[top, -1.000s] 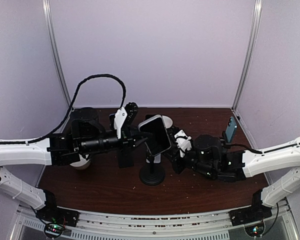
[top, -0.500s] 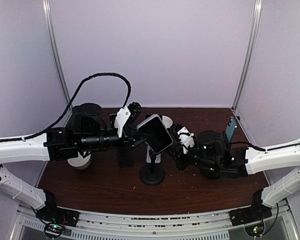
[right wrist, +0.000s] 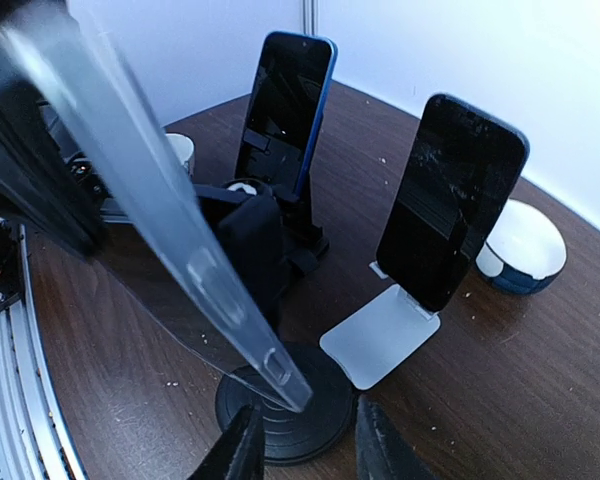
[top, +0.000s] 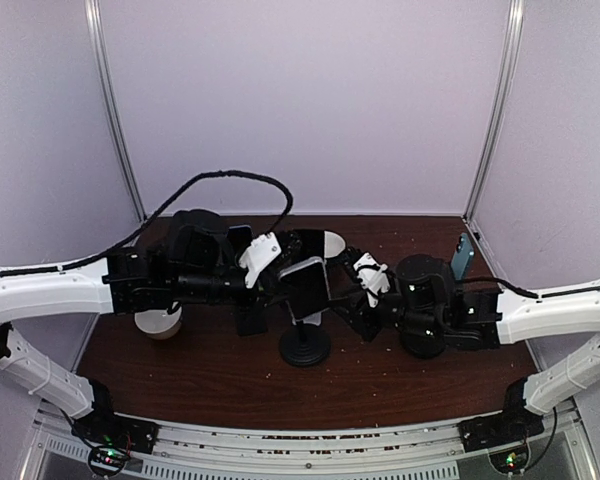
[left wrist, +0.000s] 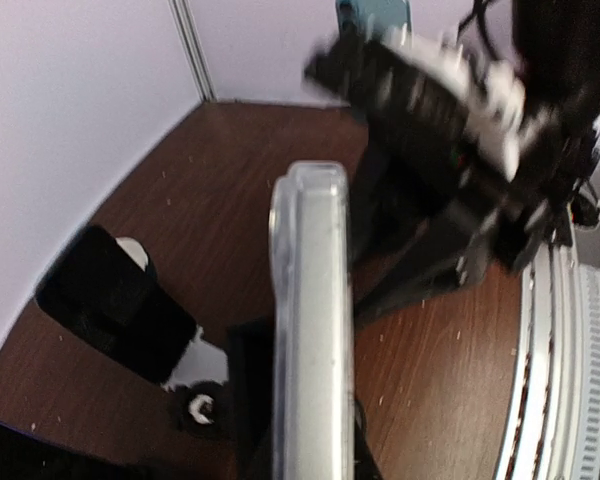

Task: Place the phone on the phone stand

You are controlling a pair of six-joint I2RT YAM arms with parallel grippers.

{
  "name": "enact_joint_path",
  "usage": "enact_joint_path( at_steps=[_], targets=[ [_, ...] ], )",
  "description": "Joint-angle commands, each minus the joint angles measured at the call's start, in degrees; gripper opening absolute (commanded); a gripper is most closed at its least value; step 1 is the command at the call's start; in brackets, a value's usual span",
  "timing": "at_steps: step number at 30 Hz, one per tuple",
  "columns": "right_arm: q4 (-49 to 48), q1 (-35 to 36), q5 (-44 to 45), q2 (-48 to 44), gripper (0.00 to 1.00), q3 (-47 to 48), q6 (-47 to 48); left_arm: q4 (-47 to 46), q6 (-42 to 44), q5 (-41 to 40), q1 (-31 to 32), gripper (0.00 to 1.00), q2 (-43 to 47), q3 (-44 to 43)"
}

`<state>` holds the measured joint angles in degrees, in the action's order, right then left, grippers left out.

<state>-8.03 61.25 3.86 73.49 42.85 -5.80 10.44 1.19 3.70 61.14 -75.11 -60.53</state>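
Tabletop (top: pixel 200 380) of dark wood fills the floor of the pale booth, speckled with light crumbs. Two white-and-black arms reach in over it from either side, the left arm (top: pixel 50 295) trailing a long black cable (top: pixel 220 178) that loops up behind it, and the right arm (top: pixel 550 310) coming in low. They meet near the middle.

Between them is the phone (top: pixel 305 287), in a clear case and tilted, with its dark screen facing up toward the overhead camera. The left gripper (top: pixel 280 282) is clamped on it and holds it directly over the phone stand (top: pixel 305 347), a black post on a round black base. From where I stand I cannot tell whether the phone already touches the cradle.

Two more handsets stand further back, each on a holder of its own: a blue phone (right wrist: pixel 285 110) upright on a black mount, and a dark phone (right wrist: pixel 450 215) leaning on a white stand (right wrist: pixel 370 345). Just behind that one sits a white dish (right wrist: pixel 525 245) with a blue underside. A white cup (top: pixel 160 322) is partly hidden under the left arm.

The right gripper (right wrist: pixel 305 445) hangs just beside the phone, low over the round base. Its jaws are parted a little and hold nothing; the base shows through the gap.
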Motion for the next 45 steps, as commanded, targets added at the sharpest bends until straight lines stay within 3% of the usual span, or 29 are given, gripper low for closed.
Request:
enact_joint_path(
  at_steps=[1,6,12,16,21,24,31,33,34,36,37,39,42,45],
  targets=[
    [1.18,-0.07,-2.58,-6.01,0.36,1.41,3.16,5.57,3.98,0.26,-1.38,0.0,-0.57,2.68],
    [5.78,-0.1,-8.2,-9.75,0.48,1.37,6.45,-0.73,5.67,5.79,-1.38,0.0,0.67,3.49],
    [9.75,-0.15,-18.81,-9.81,0.87,4.52,8.32,-3.5,8.0,11.09,-1.36,0.0,1.88,2.64],
    [13.35,-0.04,-23.74,-8.45,0.87,9.48,10.82,-4.14,10.07,18.39,-1.42,0.0,4.02,3.34],
    [21.09,-0.06,-30.83,-2.99,0.81,17.86,16.41,0.07,13.48,21.97,-1.46,0.0,3.97,-1.15],
    [26.78,-0.08,-33.18,0.47,0.7,21.16,18.16,-0.14,14.2,24.83,-1.74,0.0,4.58,-2.67],
    [24.47,-0.13,-32.33,-0.99,0.01,18.22,17.54,-2.1,12.07,26.51,-2.32,0.0,6.04,-1.35],
    [21.78,-0.25,-31.42,-2.1,0.0,17.17,16.93,-2.3,11.61,25.97,-2.51,0.0,5.38,-1.37],
    [20.28,-0.55,-30.54,-2.82,0.0,16.41,16.38,-3.16,10.73,25.0,-2.76,0.05,5.07,-1.13],
    [17.35,-2.04,-28.79,-3.57,0.0,14.7,15.03,-7.58,7.97,20.65,-3.66,0.53,5.22,1.51],
    [16.17,-3.39,-28.58,-3.61,0.0,14.06,14.01,-11.49,6.17,18.57,-4.74,0.64,5.93,4.06],
    [14.81,-5.54,-29.16,-3.37,0.0,13.84,11.88,-18.28,1.92,17.75,-8.08,0.72,7.05,8.53],
    [10.35,-5.59,-28.89,-4.06,0.0,11.44,10.3,-22.38,1.07,16.91,-9.55,0.75,6.57,11.73],
    [5.53,-5.67,-27.86,-4.11,0.0,8.39,9.52,-33.07,-0.57,19.17,-9.7,0.78,5.08,17.69]
  ],
)
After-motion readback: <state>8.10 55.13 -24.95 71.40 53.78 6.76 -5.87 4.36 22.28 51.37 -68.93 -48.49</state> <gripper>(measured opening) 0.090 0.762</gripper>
